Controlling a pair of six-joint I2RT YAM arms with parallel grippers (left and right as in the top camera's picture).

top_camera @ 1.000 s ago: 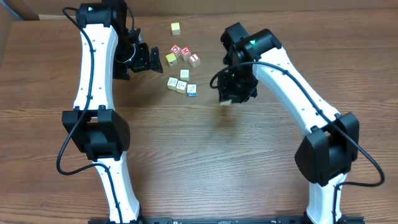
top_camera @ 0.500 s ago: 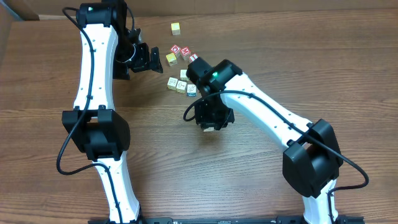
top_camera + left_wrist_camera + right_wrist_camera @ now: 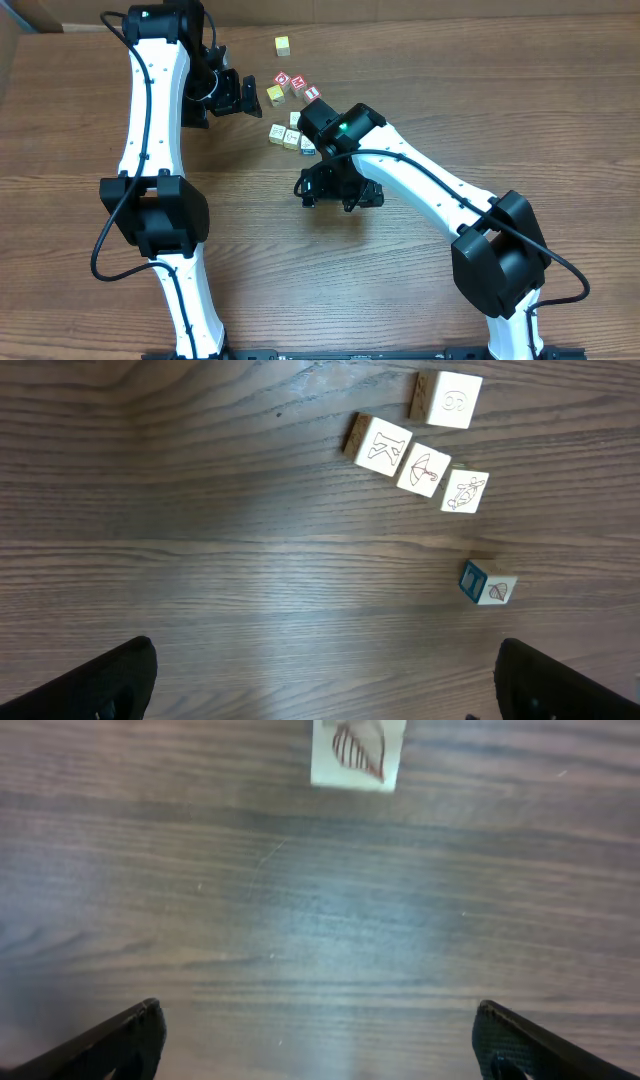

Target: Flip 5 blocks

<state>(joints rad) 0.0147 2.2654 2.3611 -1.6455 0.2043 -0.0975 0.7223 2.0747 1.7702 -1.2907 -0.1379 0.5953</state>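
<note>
- A brown wood-grain table [image 3: 420, 60] fills every view, with a white and black robot arm on each side.
- Pale blocks [image 3: 284, 135] with thin line drawings sit together near the far middle of the table, just beside the right arm's wrist.
- The left wrist view shows five of them. A lone block [image 3: 445, 400] is at the top, a slanted row of three [image 3: 424, 468] sits close together, and a blue-faced block [image 3: 487, 586] lies apart below them.
- The left gripper [image 3: 232, 95] hovers to the left of the group, its fingers [image 3: 110, 685] spread wide and empty. All five blocks lie ahead and to the right of it.
- The right gripper [image 3: 318, 1020] hangs over bare wood on the near side of the group. Its fingers [image 3: 530, 1040] are spread wide with nothing between them.
- One pale block [image 3: 358, 752] with a reddish-brown line drawing lies on the table straight ahead of the right gripper, beyond its fingertips and not touching them.
- Red-and-white blocks [image 3: 298, 84] and yellow blocks [image 3: 283, 45] lie farther back.
</note>
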